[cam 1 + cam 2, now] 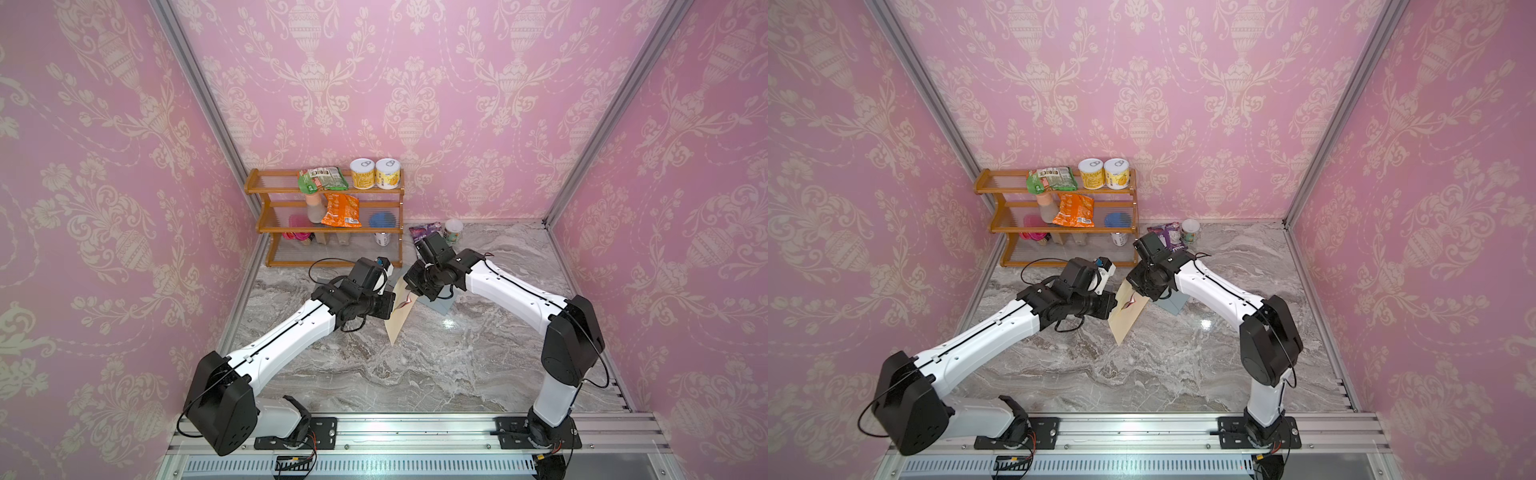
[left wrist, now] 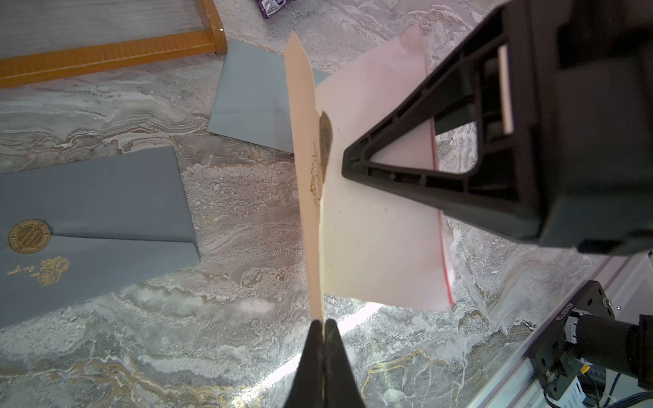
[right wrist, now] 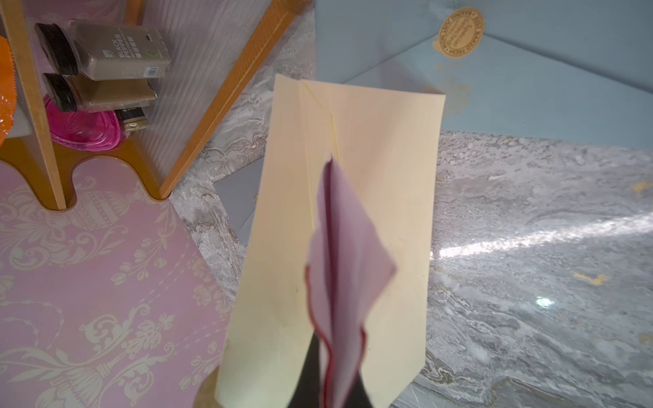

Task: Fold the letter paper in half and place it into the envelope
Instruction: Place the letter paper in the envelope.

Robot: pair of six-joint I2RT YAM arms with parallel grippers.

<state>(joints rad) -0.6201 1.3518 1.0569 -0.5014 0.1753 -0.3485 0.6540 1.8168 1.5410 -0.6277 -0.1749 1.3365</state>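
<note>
Insertion is the step in hand, as the paper already looks folded. The left claw (image 2: 323, 339) is shut on one edge of the cream envelope (image 2: 304, 141), held above the table (image 1: 415, 374) near its back middle. The right claw (image 3: 334, 374) pinches the pink letter paper (image 3: 339, 265) against the envelope's face; whether its tip has entered the mouth, I cannot tell. Next, the leading edge likely needs aligning with the opening. Grey-blue envelopes (image 2: 95, 219) lie beneath, and the wooden rack (image 1: 332, 220) crowds the back left corner.
</note>
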